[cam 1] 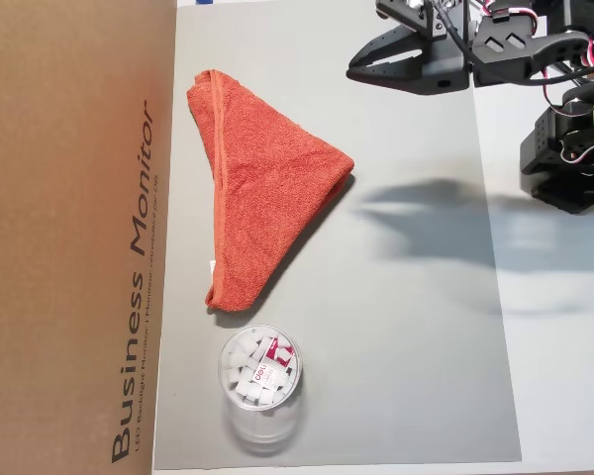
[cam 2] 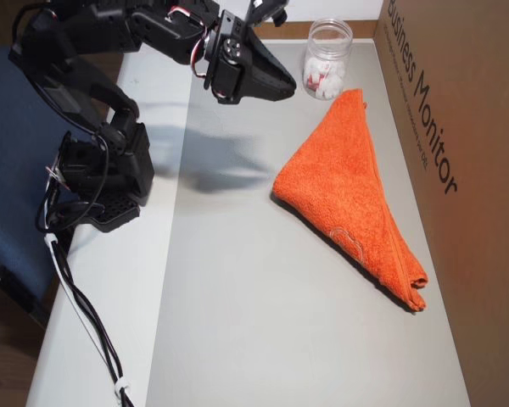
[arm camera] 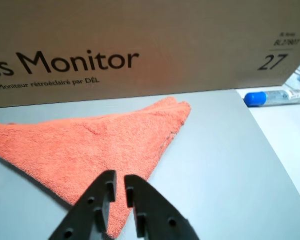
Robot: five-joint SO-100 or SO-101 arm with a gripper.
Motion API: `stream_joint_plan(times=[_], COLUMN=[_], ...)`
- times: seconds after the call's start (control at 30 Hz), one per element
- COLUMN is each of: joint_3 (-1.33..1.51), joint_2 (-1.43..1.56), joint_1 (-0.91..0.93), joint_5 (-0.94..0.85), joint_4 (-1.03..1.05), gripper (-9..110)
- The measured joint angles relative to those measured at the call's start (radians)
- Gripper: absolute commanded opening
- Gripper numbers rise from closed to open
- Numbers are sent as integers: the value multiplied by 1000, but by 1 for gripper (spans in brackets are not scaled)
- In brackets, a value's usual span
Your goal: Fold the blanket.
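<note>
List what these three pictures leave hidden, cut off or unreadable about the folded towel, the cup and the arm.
- Orange-red terry-cloth towel: lower layers hidden under the top layer, all views.
- Clear plastic cup: white pieces inside with a red label too small to read, overhead view; absent from wrist view.
- Brown cardboard monitor box: print cut off by the left edge, wrist view.
- Black end effector: base cut off below, wrist view.
</note>
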Motion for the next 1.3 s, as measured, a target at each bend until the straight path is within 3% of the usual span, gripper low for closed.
stream_joint_plan(times=[1.3], joint_3=[663], joint_2=[727], joint_1=[-15], joint_5=[-3], joint_4=[3], gripper=[0])
